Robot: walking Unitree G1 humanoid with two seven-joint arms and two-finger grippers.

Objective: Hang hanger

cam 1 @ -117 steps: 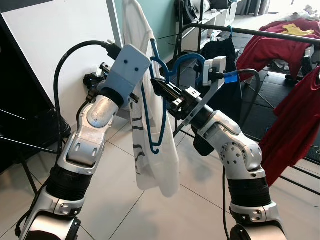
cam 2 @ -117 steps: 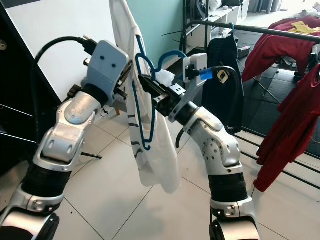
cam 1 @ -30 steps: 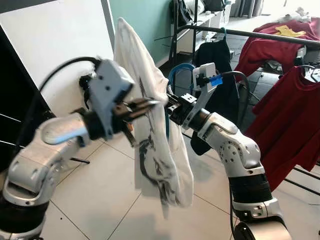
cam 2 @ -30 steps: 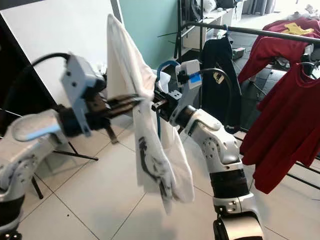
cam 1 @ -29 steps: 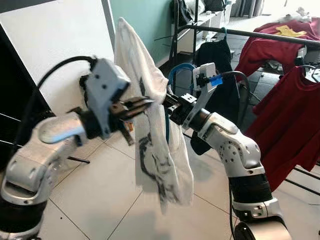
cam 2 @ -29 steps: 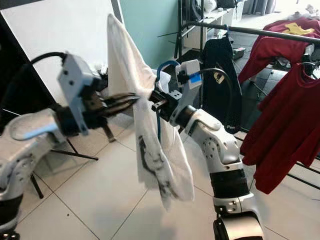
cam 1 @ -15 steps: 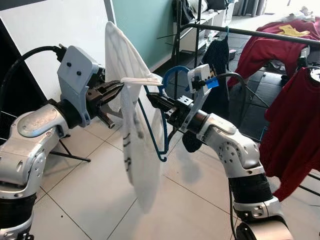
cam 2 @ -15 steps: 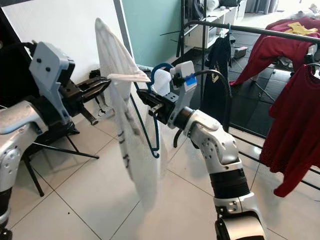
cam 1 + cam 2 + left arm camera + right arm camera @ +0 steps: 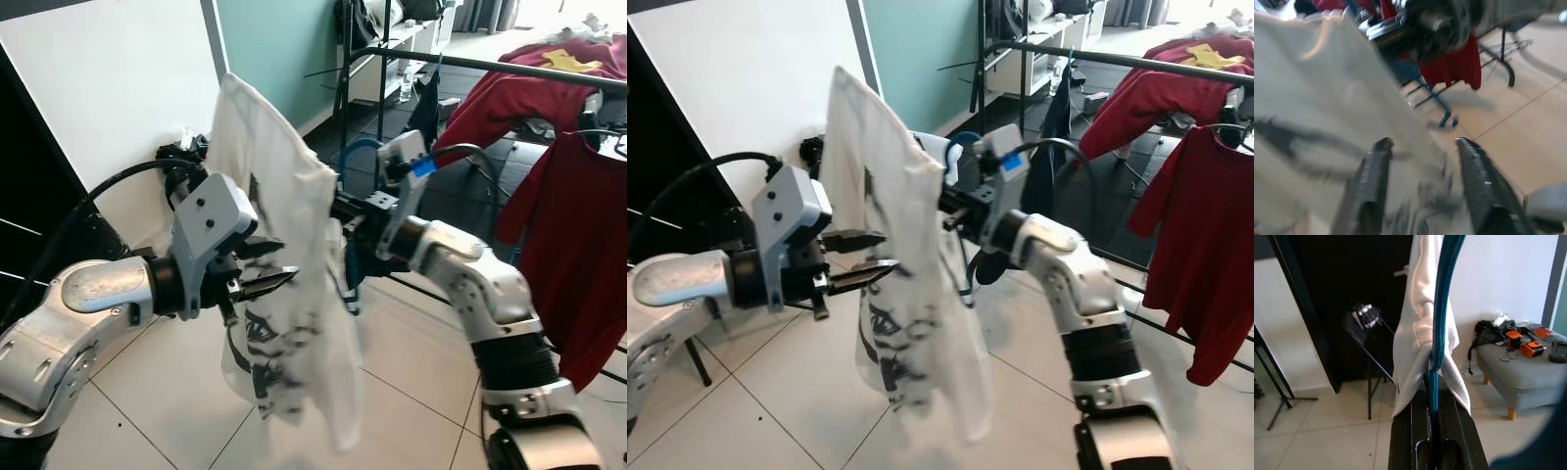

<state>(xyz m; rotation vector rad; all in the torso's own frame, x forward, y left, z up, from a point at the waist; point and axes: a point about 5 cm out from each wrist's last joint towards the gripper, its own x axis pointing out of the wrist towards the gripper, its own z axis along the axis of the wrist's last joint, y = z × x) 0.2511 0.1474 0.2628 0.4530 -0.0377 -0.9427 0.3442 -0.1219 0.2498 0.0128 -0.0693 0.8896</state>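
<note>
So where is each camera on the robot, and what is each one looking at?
Left eye view: on the head, looking forward and down at the white shirt; both silver arms show, with the left claw at the shirt.
Right eye view: the head's other eye, same scene, plus a red shirt hanging behind.
Left wrist view: along the open left claw into white cloth.
Right wrist view: along the right claw, shut on the blue hanger.
Shared: all see the white shirt.

White shirt (image 9: 294, 294): soft matt cloth, dark print. Hanger (image 9: 1442, 308): smooth glossy blue plastic. Arm shells: brushed silver metal. Floor (image 9: 411, 431): glossy pale tile.
</note>
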